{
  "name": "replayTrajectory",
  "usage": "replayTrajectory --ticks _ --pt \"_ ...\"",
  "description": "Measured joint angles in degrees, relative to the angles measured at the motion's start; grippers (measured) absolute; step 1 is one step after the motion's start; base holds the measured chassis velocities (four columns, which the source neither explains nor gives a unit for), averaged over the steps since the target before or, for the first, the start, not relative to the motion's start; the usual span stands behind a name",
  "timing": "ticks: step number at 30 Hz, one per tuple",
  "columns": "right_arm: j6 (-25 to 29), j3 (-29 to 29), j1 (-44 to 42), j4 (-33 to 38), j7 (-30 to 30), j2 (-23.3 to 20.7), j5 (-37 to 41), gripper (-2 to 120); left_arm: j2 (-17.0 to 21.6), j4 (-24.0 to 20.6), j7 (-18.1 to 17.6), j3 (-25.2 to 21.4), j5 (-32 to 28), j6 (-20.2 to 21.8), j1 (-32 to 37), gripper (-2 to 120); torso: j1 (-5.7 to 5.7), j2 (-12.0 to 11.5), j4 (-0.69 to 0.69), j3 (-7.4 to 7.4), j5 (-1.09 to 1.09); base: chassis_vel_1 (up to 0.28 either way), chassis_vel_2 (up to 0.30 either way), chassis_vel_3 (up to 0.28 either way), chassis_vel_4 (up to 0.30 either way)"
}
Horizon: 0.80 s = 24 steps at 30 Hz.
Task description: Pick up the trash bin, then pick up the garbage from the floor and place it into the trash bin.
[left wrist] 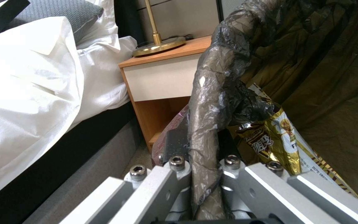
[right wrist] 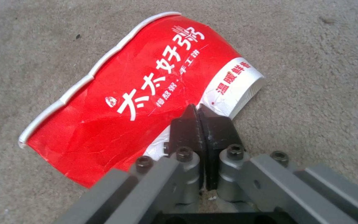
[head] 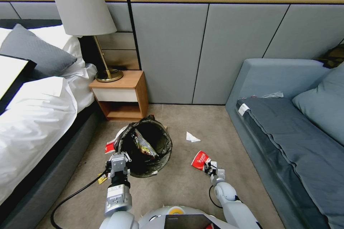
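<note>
Two grippers work beside the trash bin (head: 145, 148): the left gripper (head: 118, 161) has its jaws clenched on the lined rim, while the right gripper (right wrist: 199, 119), jaws shut on nothing over a flattened red paper cup (right wrist: 137, 99), sits right of the bin, cup's long axis angling away.

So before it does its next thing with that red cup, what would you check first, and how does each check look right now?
1. Left gripper clamped on the trash bin rim: ok, fingers shut on the bag-covered edge.
2. Right gripper has hold of the red flattened cup: not ok, fingers shut on nothing over its edge.
3. Bin mouth open to receive it: ok, though a gold snack wrapper already lies inside.
4. Path from cup to bin clear: ok, bare carpet between.
5. Other garbage left: not ok, a white paper scrap lies on the floor.
</note>
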Motion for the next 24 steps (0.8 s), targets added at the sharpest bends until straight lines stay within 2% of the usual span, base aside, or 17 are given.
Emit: replayTrajectory --ticks 12,17,19,20,23,24 --pt "2.38 0.07 0.41 -1.33 -0.51 0.33 -2.93 0 0.02 0.08 -0.05 0.09 -0.01 -0.01 -0.05 0 0.00 0.00 -0.01 0.00 0.00 0.000 0.000 0.000 0.000" --pt "3.60 0.87 -0.76 0.46 0.61 0.43 -5.75 0 -0.03 0.25 -0.05 0.22 -0.01 -0.05 -0.07 0 0.00 0.00 -0.01 0.00 0.00 0.000 0.000 0.000 0.000" --pt "3.24 1.37 -1.42 1.82 2.13 0.69 -5.52 8 -0.07 0.43 -0.05 0.37 0.00 -0.09 -0.11 0 0.00 0.00 -0.02 0.00 -0.01 0.000 0.000 0.000 0.000" --pt "3.24 1.37 -1.42 1.82 2.13 0.69 -5.52 8 -0.07 0.43 -0.05 0.37 0.00 -0.09 -0.11 0 0.00 0.00 -0.02 0.00 -0.01 0.000 0.000 0.000 0.000" --pt "3.36 2.28 -1.97 1.96 2.77 1.02 -5.26 22 -0.08 0.45 -0.05 0.50 0.07 -0.11 -0.13 0 0.00 0.00 0.00 0.00 0.00 0.000 0.000 0.000 0.000" --pt "3.36 2.28 -1.97 1.96 2.77 1.02 -5.26 22 -0.08 0.45 -0.05 0.50 0.07 -0.11 -0.13 0 0.00 0.00 0.00 0.00 0.00 0.000 0.000 0.000 0.000"
